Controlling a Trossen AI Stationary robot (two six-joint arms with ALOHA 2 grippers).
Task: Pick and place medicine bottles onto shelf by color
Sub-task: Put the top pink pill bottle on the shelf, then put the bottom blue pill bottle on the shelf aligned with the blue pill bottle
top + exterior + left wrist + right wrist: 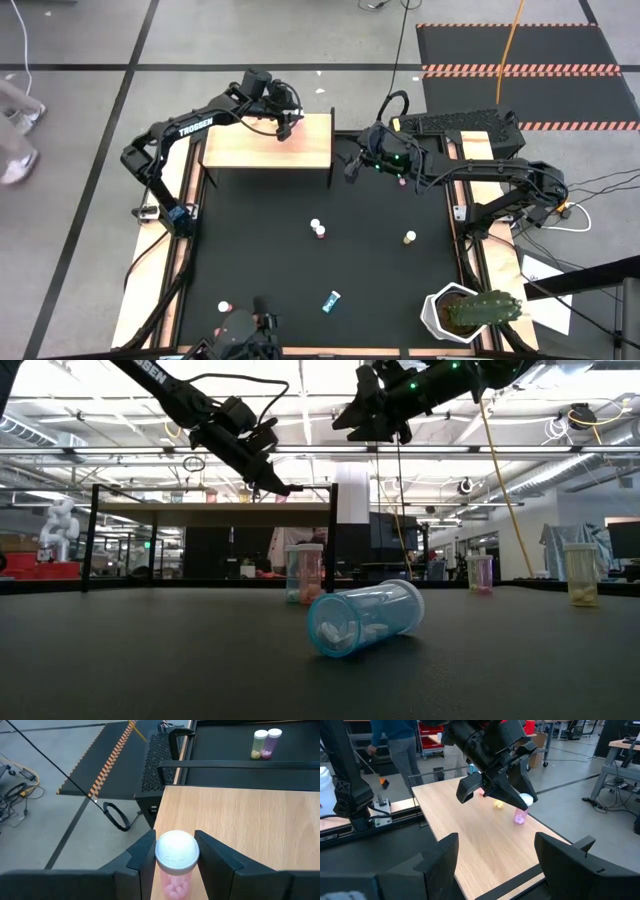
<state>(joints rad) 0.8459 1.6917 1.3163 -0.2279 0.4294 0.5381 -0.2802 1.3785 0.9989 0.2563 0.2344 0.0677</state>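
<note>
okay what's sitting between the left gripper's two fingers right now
A pink medicine bottle with a white cap stands between the left gripper's fingers, over the shelf. The left wrist view shows it best.

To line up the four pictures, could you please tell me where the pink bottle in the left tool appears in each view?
High view: pink bottle at the shelf top's far right part.
Low view: hidden behind the left tool, above the shelf.
Left wrist view: bottom centre, between the fingers.
Right wrist view: upper right of centre.
Shared landmark: the shelf.
</note>
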